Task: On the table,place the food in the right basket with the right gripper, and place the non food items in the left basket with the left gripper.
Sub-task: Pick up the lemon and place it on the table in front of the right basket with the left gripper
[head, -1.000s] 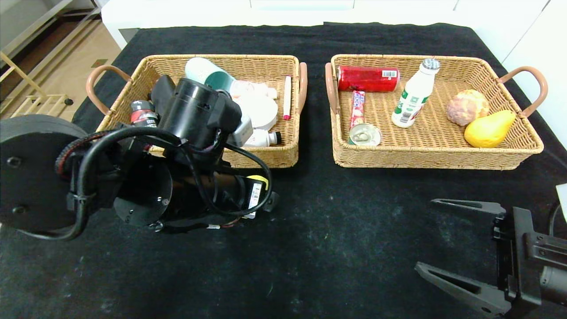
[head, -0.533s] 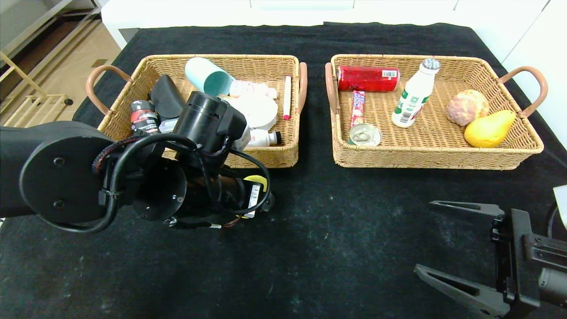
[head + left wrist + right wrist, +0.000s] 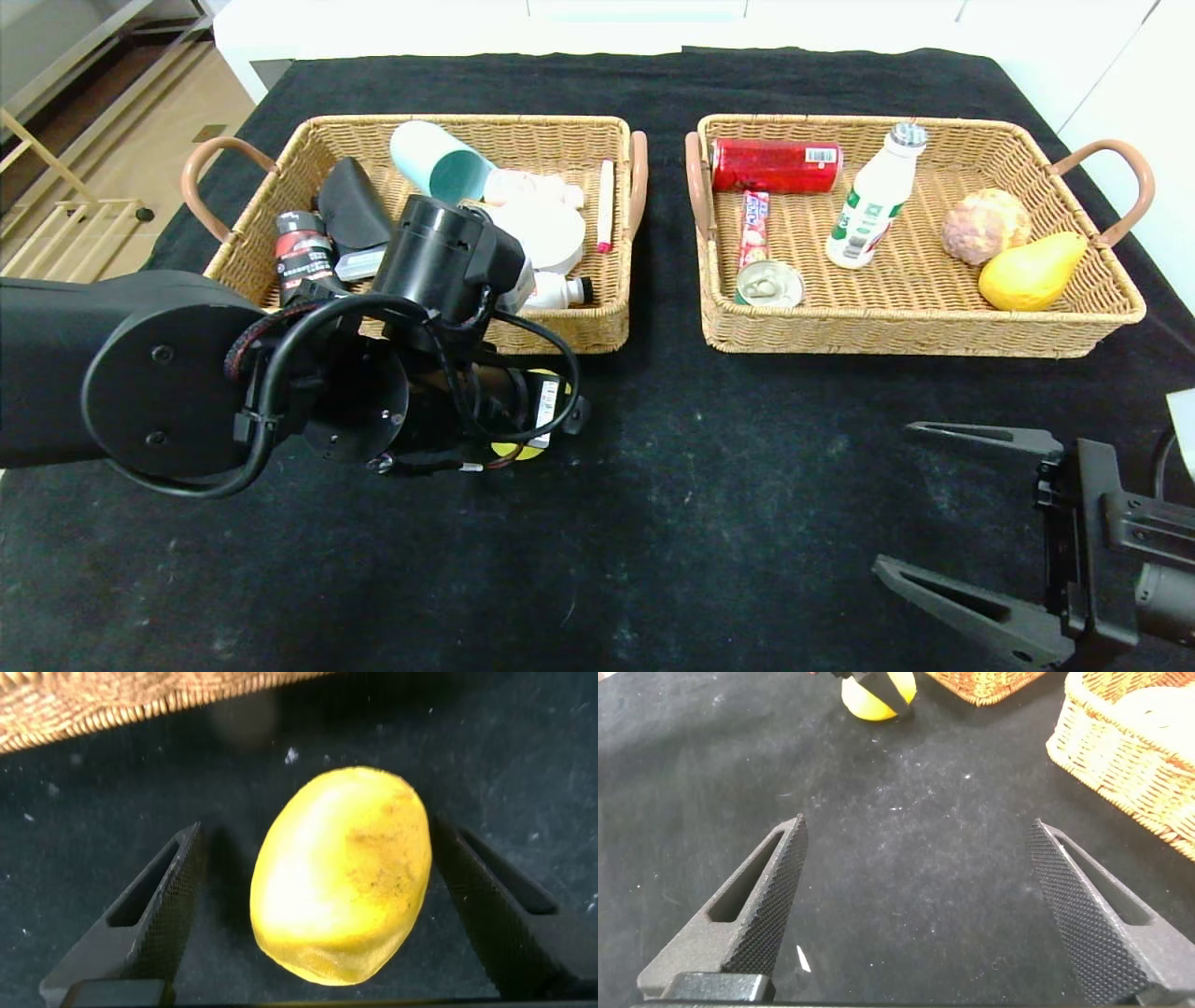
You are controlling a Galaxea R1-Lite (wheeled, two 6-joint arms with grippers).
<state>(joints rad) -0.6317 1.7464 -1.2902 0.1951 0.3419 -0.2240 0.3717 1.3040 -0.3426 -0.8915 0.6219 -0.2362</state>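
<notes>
The yellow lemon (image 3: 341, 873) lies on the black table (image 3: 709, 485) just in front of the left basket (image 3: 569, 333). My left gripper (image 3: 318, 833) is open around it, one finger on each side with a gap showing only at the left one. In the head view my left arm (image 3: 280, 392) covers the gripper, and only a sliver of the lemon (image 3: 516, 454) shows. My right gripper (image 3: 894, 497) stands open and empty near the table's front right. The right basket (image 3: 915, 329) holds the milk bottle (image 3: 873, 201) and the tin (image 3: 770, 283). A marker (image 3: 605, 205) and a brush bottle (image 3: 555, 291) lie in the left basket.
The right basket also holds a red can (image 3: 775, 165), a candy pack (image 3: 752, 229), a round bun (image 3: 985, 224) and a yellow pear (image 3: 1032, 273). A teal cup (image 3: 439, 163) and a small dark bottle (image 3: 303, 245) lie in the left basket. The baskets stand side by side.
My left arm has come down slightly toward the table in front of the left basket. The right arm has barely moved.
</notes>
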